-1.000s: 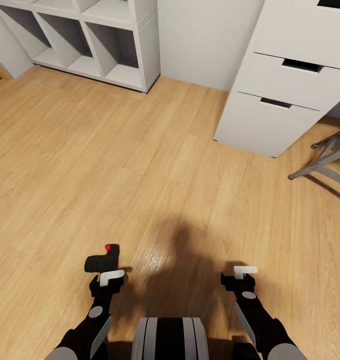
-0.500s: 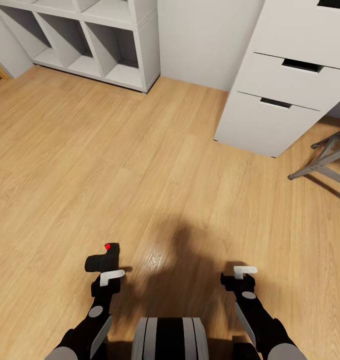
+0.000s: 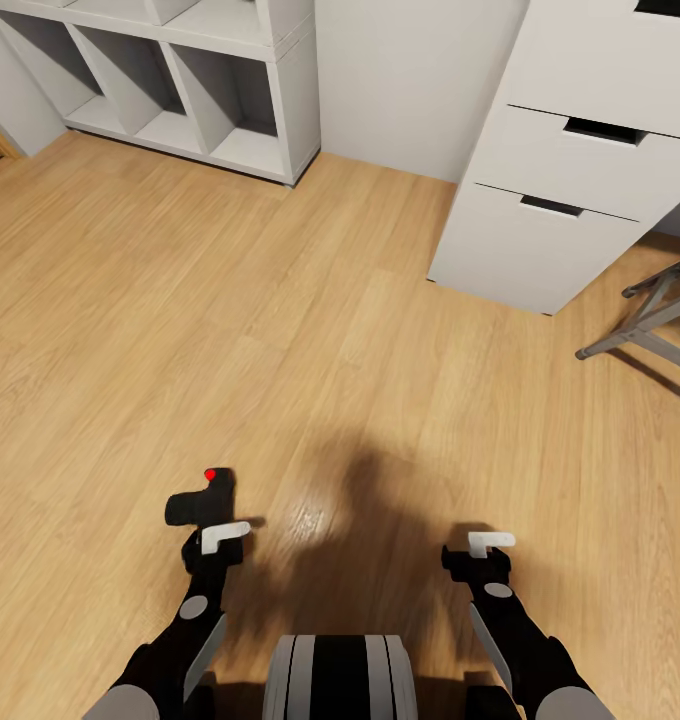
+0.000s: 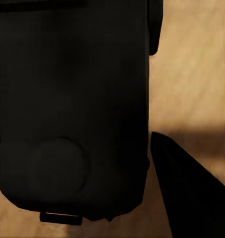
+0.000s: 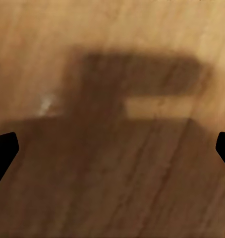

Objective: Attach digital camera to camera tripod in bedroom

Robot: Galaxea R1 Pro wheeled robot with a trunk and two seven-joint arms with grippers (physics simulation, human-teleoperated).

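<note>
**A:** so where are we in this one? Looks like the carry phase to me. The left gripper [image 3: 208, 527] is clenched around the digital camera [image 3: 199, 500], held out low over the wood floor [image 3: 280, 330] at the near left, red button on top. In the left wrist view the camera body [image 4: 73, 104] sits right up against the lens with a dark finger [image 4: 192, 198] beside it, so the grip looks solid.

**B:** agreed, the pickup looks done and the attach isn't started. I can't spot the camera tripod anywhere. That low grey metal frame [image 3: 650, 320] at the far right edge is a folding thing, not the tall silver-legged one.

**A:** and the right gripper [image 3: 488, 548]?

**B:** released and empty. In the right wrist view both fingertips [image 5: 3, 151] sit far apart at the edges, with nothing but floor and shadow between them.

**A:** what's ahead is just a white cubby shelf [image 3: 210, 80] at the far left and a white drawer unit [image 3: 550, 190] at the far right.

**B:** so I'd guess the next move is driving or turning the base until the tripod comes into view, keeping the camera steady and clear of the furniture. Only then line it up over the tripod head.
</note>
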